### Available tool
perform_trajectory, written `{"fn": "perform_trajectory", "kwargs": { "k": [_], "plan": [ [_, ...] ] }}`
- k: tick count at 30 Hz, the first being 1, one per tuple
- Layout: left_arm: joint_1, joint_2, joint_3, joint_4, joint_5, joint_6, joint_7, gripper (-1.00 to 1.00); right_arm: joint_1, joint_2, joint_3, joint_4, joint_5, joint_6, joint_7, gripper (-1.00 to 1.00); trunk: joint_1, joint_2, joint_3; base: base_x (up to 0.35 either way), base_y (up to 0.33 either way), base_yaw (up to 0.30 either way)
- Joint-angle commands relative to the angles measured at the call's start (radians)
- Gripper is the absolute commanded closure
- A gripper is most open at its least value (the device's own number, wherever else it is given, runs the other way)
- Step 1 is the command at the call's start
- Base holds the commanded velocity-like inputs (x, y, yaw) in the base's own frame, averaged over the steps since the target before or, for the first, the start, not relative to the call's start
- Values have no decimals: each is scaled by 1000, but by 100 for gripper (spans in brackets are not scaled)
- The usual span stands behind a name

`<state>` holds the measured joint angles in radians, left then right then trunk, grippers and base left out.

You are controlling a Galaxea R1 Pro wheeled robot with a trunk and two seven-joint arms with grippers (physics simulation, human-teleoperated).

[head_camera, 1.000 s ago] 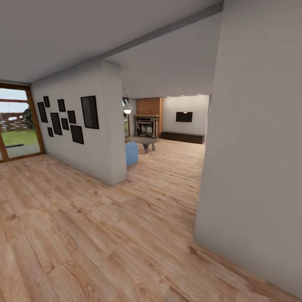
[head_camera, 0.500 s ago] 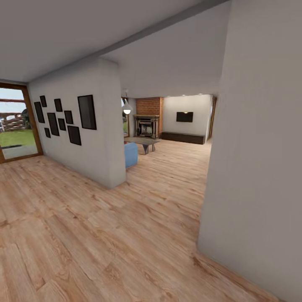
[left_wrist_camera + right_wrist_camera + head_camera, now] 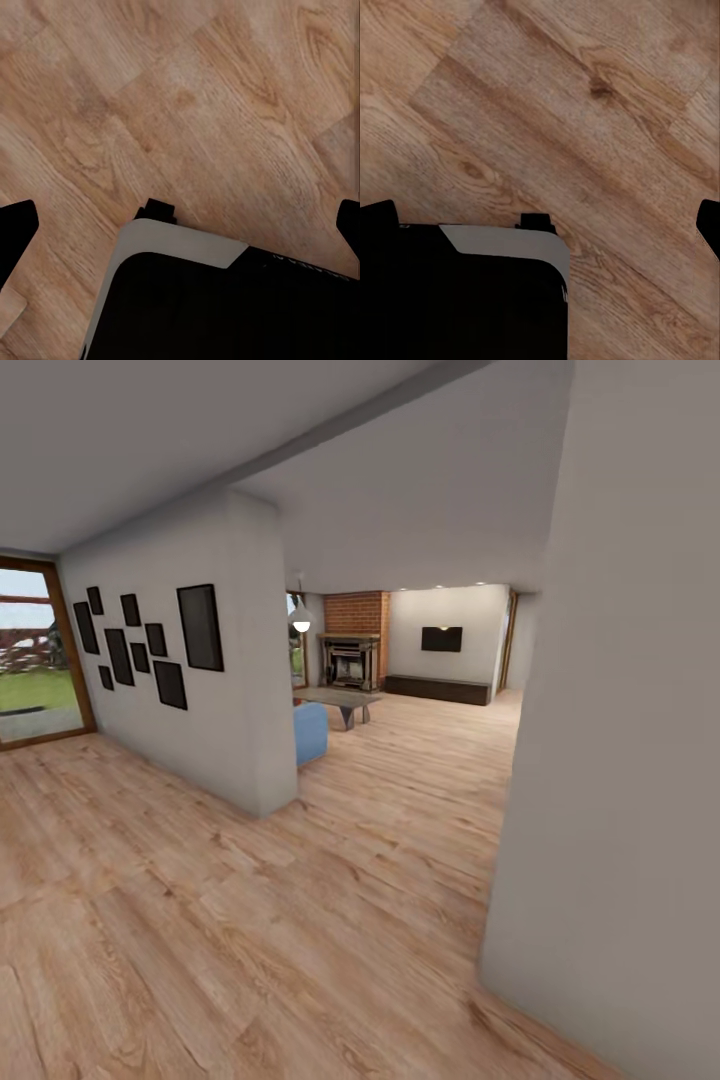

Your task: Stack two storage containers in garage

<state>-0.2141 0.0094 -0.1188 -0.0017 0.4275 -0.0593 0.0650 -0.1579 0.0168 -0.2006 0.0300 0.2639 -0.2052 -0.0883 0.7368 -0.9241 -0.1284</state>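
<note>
Red-orange containers are not to be seen at this moment; I judge they wait in the living room (image 3: 420,660) ahead, at about 12 o'clock, past the blue sofa (image 3: 310,732) and the fireplace (image 3: 350,660). Which arm is nearer, or how the long axis lies, cannot be told. Both wrist views look down on wood plank flooring (image 3: 225,112). The left gripper (image 3: 180,225) and right gripper (image 3: 540,221) have their jaws spread wide, holding nothing. A grey wall (image 3: 620,760) stands close at 3 o'clock.

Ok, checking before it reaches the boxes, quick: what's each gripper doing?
Left gripper: open, holding nothing, fingertips wide apart above the wood floor.
Right gripper: open, holding nothing, above the same floor.
</note>
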Motion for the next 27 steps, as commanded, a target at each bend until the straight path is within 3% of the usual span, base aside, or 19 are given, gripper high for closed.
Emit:
{"fn": "perform_trajectory", "kwargs": {
  "k": [1,27],
  "plan": [
    [-1,0,-9,0,7,-2,3,-100,-2,0,-8,3,11,-5,-5,-100,1,-1,-1,322,0,0],
    [-1,-2,-9,0,7,-1,3,-100,-2,0,-8,3,11,-5,-5,-100,1,-1,-1,322,0,0]
  ]
}}
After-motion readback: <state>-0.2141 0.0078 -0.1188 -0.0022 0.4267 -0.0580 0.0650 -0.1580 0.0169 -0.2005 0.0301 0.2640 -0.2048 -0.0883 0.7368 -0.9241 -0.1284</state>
